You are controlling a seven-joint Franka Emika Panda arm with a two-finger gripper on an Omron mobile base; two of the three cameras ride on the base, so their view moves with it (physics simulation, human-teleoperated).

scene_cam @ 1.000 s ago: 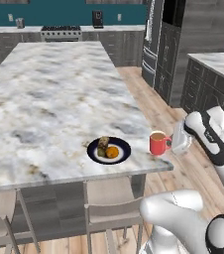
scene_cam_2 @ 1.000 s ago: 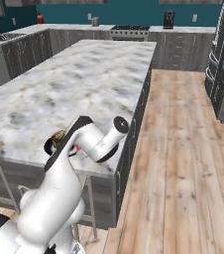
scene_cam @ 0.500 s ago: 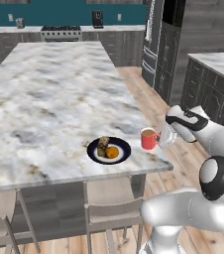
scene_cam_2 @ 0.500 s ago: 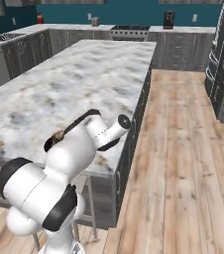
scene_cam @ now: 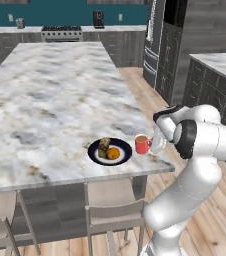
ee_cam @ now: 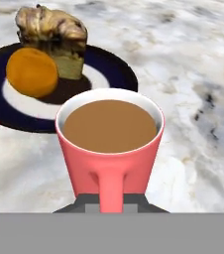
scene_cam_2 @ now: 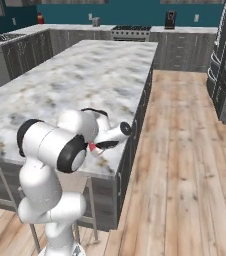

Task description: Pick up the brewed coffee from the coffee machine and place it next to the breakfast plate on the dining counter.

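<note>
The brewed coffee (ee_cam: 109, 144) is a small red mug of brown liquid, its handle turned toward the hand. My gripper (ee_cam: 111, 204) is shut on that handle. The mug (scene_cam: 142, 144) is low at the dining counter (scene_cam: 50, 95), near its front right corner. Whether it touches the top I cannot tell. Just left of it lies the breakfast plate (scene_cam: 94, 151), dark navy, with a pastry (ee_cam: 52, 30) and an orange round piece (ee_cam: 32, 72). From the right base view only a sliver of the mug (scene_cam_2: 92, 146) shows behind my arm. The black coffee machine (scene_cam: 98, 19) stands on the far wall counter.
Grey stools (scene_cam: 112, 210) are tucked under the counter's front edge. A marble-topped dark cabinet (scene_cam: 215, 75) runs along the right, and a stove (scene_cam: 60, 32) sits at the back wall. Open wooden floor (scene_cam_2: 185, 150) stretches right of the island.
The arm has carried the mug leftward along the counter's front edge, closer to the plate. The plate and the base have not moved.
</note>
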